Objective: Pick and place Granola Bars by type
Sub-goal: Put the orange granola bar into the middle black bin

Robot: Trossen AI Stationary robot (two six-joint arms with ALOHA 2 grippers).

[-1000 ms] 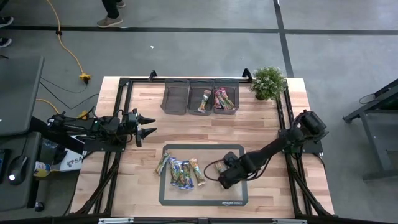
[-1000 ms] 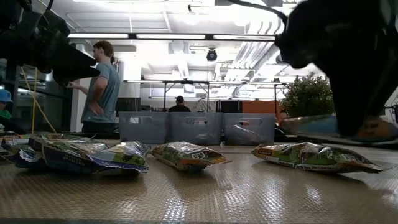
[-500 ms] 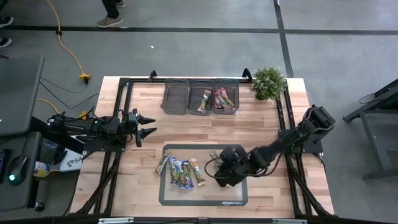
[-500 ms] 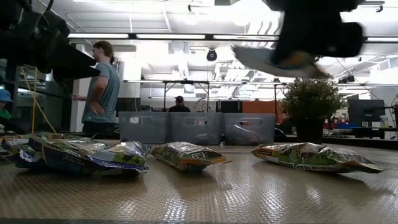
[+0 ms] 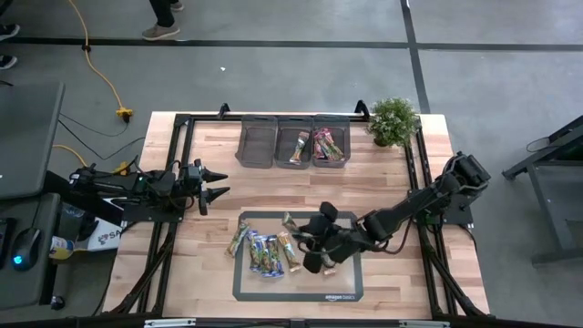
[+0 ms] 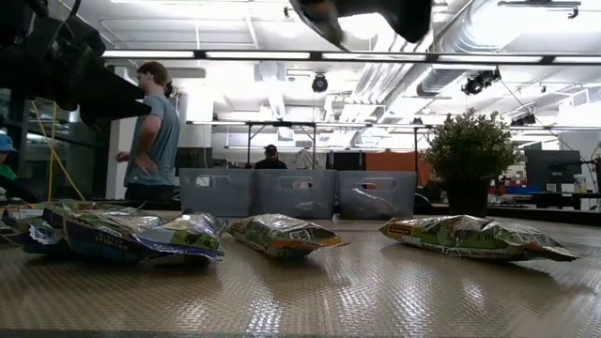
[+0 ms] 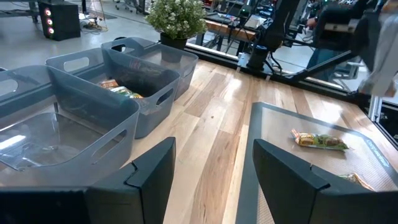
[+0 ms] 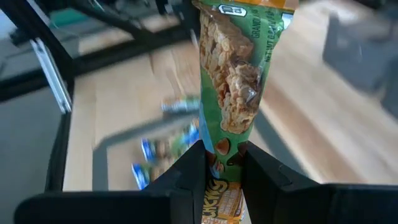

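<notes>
From above, we see the right gripper (image 5: pixel 314 244) over the mat (image 5: pixel 339 290) in the middle of the table (image 5: pixel 383 187), with a cluster of bars (image 5: pixel 264 252) lying just to its left and three bins (image 5: pixel 293 141) side by side at the far edge; the left gripper (image 5: pixel 215 182) waits open beside the left rail. At table height, bars (image 6: pixel 282 233) lie flat on the mat with clear air above them. In the right wrist view, our fingers (image 8: pixel 186 171) pinch one end of a green granola bar (image 8: pixel 233 81).

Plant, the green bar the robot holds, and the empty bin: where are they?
plant (image 5: pixel 393 119), high view, leafy top.
green granola bar (image 8: pixel 231 81), right wrist view, wrapper middle, above the right gripper (image 8: pixel 224 163).
empty bin (image 5: pixel 257 143), high view, floor.
</notes>
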